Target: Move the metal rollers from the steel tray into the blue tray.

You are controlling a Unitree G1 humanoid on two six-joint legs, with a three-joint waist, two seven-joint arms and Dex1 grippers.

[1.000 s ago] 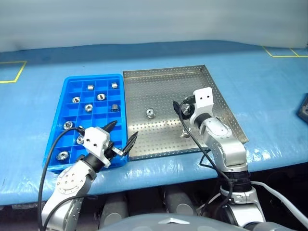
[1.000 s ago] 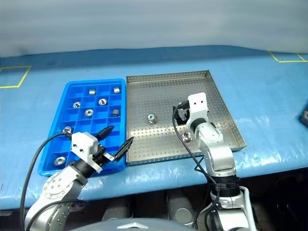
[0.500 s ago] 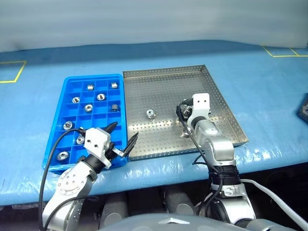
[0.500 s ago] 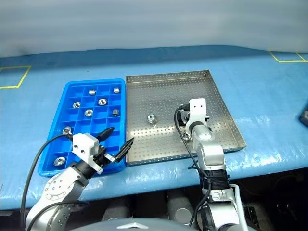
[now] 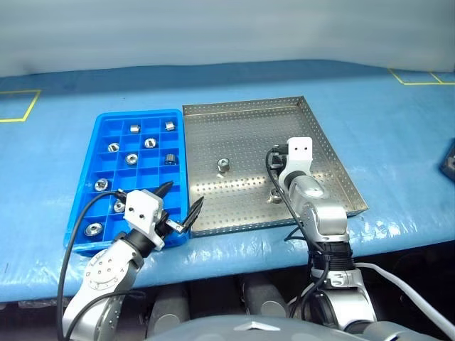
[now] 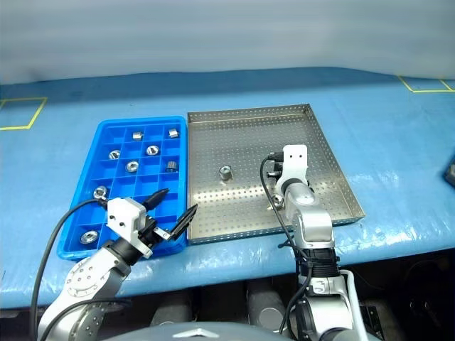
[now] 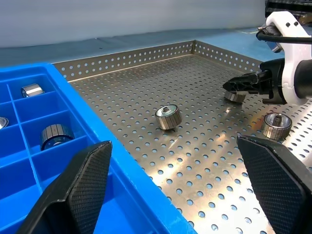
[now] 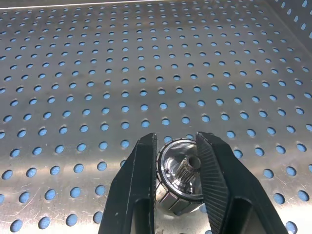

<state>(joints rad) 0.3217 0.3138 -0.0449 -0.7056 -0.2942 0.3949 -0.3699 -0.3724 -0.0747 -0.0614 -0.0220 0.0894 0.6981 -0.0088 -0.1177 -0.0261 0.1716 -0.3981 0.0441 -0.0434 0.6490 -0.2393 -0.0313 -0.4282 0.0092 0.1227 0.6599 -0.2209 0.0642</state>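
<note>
We are closing our right gripper (image 8: 176,161) on one of the metal rollers (image 8: 181,180), which is sitting on the floor of the steel tray (image 5: 242,135); both black fingers are pressing its sides. We are gripping it near the fingertips, so it could be slipping out or rolling away when we are lifting. Two more rollers are lying in this tray, one just beside (image 7: 276,126) and one in the middle (image 5: 222,167). Our left gripper (image 5: 180,200) is hanging wide open over the near edge of the blue tray (image 5: 106,128).

Right gripper (image 8: 175,161) jaws clamped on roller (image 8: 181,183); left gripper (image 7: 173,187) jaws spread wide.
</note>
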